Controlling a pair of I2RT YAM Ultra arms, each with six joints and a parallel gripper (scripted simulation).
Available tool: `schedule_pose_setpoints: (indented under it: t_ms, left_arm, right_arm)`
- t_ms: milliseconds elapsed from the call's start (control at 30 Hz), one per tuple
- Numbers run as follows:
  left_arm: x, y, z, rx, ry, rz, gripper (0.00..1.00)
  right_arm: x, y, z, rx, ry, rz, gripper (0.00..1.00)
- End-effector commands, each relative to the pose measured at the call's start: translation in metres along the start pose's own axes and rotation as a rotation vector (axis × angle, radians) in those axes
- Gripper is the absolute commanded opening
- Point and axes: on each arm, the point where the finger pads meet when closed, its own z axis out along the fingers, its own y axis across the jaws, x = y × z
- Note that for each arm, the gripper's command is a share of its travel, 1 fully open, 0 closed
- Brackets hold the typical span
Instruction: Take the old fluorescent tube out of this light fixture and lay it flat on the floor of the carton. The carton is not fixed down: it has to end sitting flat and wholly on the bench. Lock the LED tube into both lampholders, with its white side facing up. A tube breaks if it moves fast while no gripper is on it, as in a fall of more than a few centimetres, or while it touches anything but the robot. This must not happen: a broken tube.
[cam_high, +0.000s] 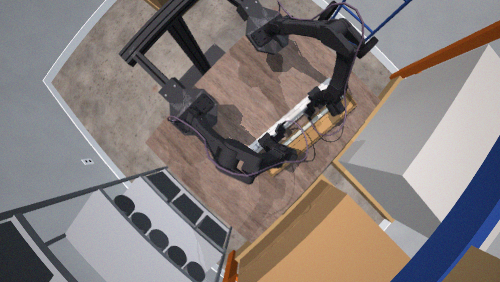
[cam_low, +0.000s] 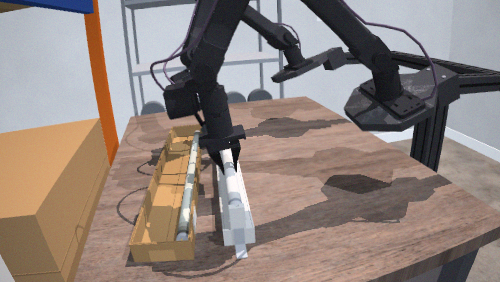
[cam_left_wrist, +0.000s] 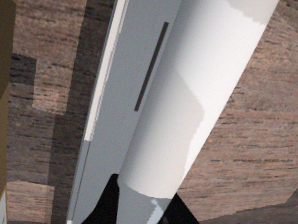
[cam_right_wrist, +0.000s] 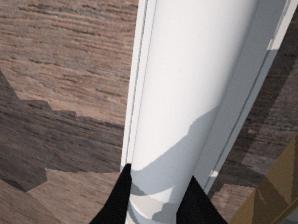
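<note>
The changeover looks well along, judging by tube colour: what I take for the old fluorescent tube (cam_high: 319, 116) (cam_low: 187, 190) is out of the light fixture (cam_low: 248, 220) (cam_left_wrist: 120, 100) (cam_right_wrist: 235, 115) and lies lengthwise in the carton (cam_low: 162, 251) (cam_right_wrist: 270, 185), beside the wall nearest the fixture; the carton looks flat on the tabletop (cam_high: 230, 85) (cam_low: 300, 225); the white tube, presumably the LED one, is held at the fixture, its white side seemingly up; whether its ends are seated and locked in the lampholders cannot be told, so seating and locking, or checking them, and letting go seem left; the left gripper (cam_high: 310, 109) (cam_low: 229, 167) (cam_left_wrist: 139, 187) is closed to a narrow gap around the white tube (cam_low: 231, 185) (cam_left_wrist: 200, 85) (cam_right_wrist: 190, 75); the right gripper (cam_high: 281, 131) (cam_right_wrist: 156, 174) has an equally narrow gap and clasps the same tube farther along.
</note>
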Motion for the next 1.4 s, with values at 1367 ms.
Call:
schedule_pose_setpoints:
  t_ms: [1367]
  left_arm:
    - [-0.006, -0.003, -0.009, -0.405, 0.002, 0.024, 0.11]
  right_arm:
    - [-0.001, 0.006, -0.011, 0.407, 0.007, -0.027, 0.11]
